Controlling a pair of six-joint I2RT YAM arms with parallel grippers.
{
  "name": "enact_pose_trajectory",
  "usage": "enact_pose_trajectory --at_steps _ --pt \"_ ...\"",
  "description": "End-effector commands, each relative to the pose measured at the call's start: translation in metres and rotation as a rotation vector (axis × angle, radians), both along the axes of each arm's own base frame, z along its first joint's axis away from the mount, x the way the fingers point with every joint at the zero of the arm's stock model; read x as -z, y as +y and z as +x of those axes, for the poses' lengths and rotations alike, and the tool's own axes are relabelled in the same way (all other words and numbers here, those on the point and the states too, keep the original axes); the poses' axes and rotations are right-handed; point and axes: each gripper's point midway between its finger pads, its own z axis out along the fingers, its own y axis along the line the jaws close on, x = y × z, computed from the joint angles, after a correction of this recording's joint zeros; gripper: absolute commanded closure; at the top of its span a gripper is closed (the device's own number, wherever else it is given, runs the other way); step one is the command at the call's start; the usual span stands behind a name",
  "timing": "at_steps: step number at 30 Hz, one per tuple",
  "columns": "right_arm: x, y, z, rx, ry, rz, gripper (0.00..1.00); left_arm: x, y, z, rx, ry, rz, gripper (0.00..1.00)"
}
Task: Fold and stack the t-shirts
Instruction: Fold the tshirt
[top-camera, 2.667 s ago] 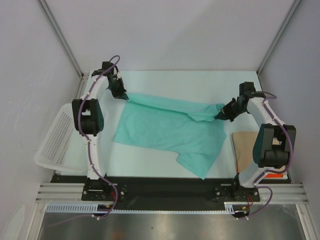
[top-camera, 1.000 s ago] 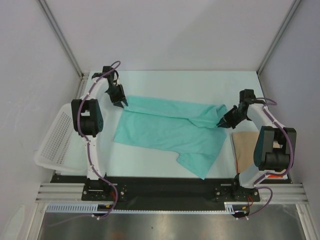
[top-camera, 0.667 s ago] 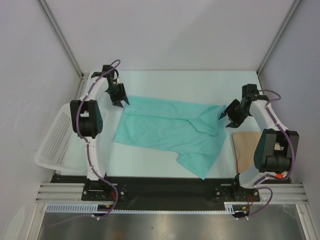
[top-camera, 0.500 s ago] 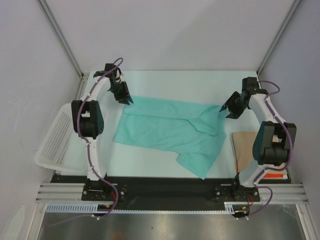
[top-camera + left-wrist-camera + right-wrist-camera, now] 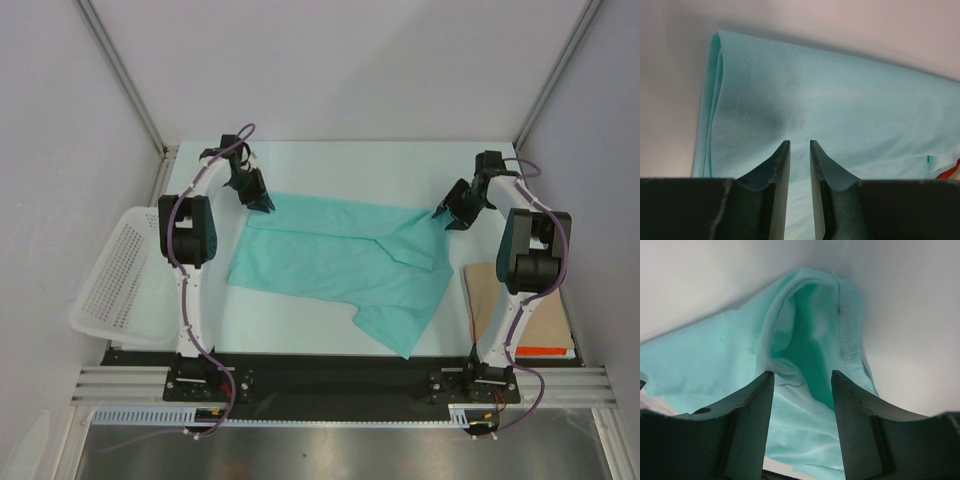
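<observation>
Left hand (image 5: pixel 800 144) narrowly parted, right hand (image 5: pixel 802 374) wide, both empty over the spread, partly folded teal t-shirt (image 5: pixel 330 255).

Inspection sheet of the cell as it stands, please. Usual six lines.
Surface: white table, bare along the far edge.
Job's things: one teal t-shirt, lying flat, far edge folded over; no stack seen.
Clutter: mesh basket off the left edge; cardboard sheet on the right.
Grippers: left gripper open narrowly, empty, over the shirt's far-left corner; right gripper open, empty, over its far-right corner.
Cables: purple cables along both arms, no snag seen.
Surroundings: white enclosure walls; nothing else seen.
</observation>
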Motion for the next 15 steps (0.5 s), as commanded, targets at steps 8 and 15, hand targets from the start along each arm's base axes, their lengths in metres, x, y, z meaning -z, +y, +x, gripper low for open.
enact_pose_trajectory --at_steps 8,15 --pt "-0.02 -0.006 0.027 -0.021 -0.091 0.03 0.43 0.01 0.012 0.015 -0.02 -0.006 0.027 0.74" --pt "-0.015 -0.003 0.03 -0.016 -0.09 0.058 0.43 0.02 0.015 0.011 -0.007 0.014 0.049 0.75"
